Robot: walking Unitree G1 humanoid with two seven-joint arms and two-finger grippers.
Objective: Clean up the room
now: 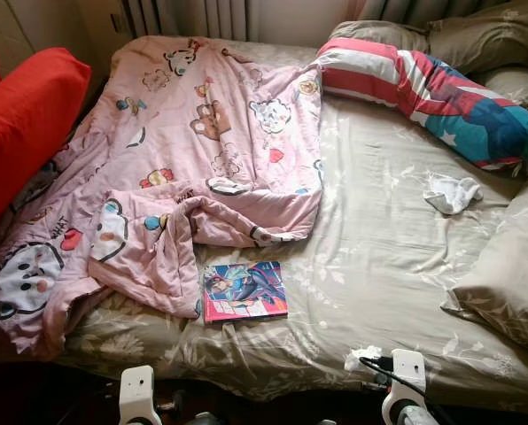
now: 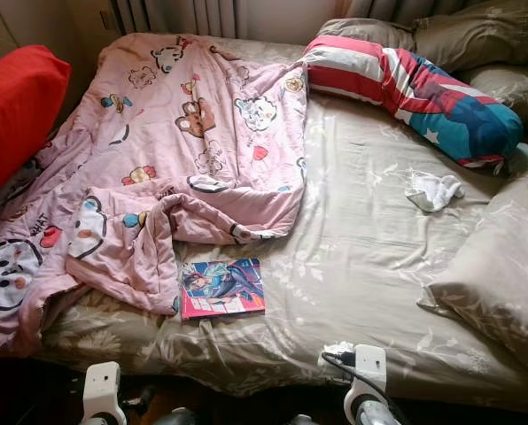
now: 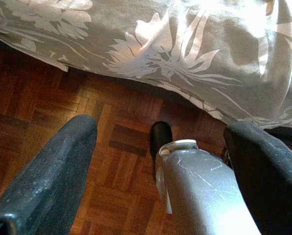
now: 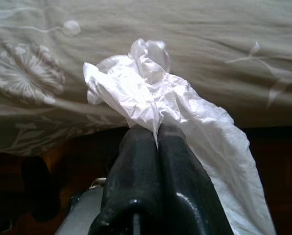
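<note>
Sunlit bed (image 1: 379, 230) in floral beige sheet, dark parquet floor (image 3: 62, 107) below, curtains (image 1: 189, 16) behind.

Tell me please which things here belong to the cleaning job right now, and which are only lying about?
In the job:
- crumpled white tissue, pinched in the right gripper
- white cloth lying on the bed sheet
- comic book near the bed's edge

Only lying about:
- pink blanket
- striped bolster
- red cushion
- left gripper, open above the floor

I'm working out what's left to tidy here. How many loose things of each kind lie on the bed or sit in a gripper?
Pink cartoon blanket: 1
Comic book: 1
Striped bolster pillow: 1
White crumpled tissues: 2, one on the bed, one pinched in the right gripper
Total: 5
</note>
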